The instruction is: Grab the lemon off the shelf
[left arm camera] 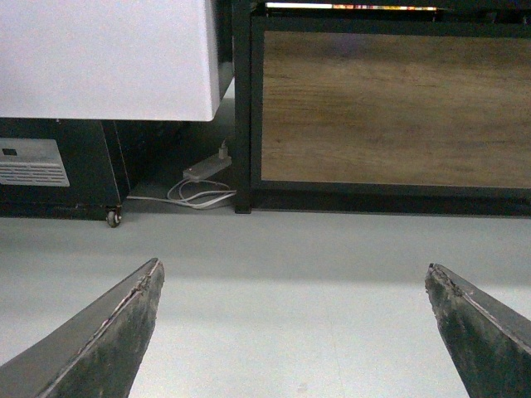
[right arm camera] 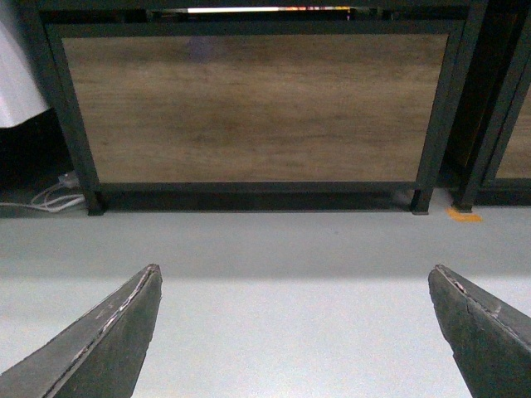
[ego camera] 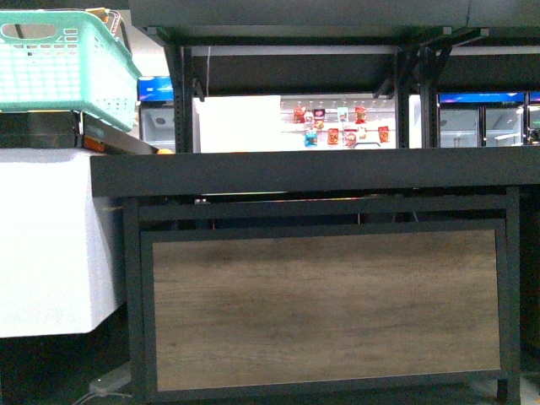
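Black-framed shelf straight ahead, wood-grain panel at six o'clock. Lemon not made out; only a yellow-orange speck on the tray edge at nine o'clock, too small to identify. Left gripper and right gripper both spread wide, grasping nothing, above grey floor. Snack packets behind at twelve o'clock, labels unreadable. Turquoise basket at ten o'clock.

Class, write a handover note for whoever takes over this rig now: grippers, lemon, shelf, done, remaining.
Left gripper: open, empty, aimed at the grey floor.
Right gripper: same.
Black metal-framed shelf with wood-grain lower panel: straight ahead; what it holds is hidden.
Yellow lemon: not visible in any view.
Done: nothing grasped.
Left: find, grasp and lift out the lemon.
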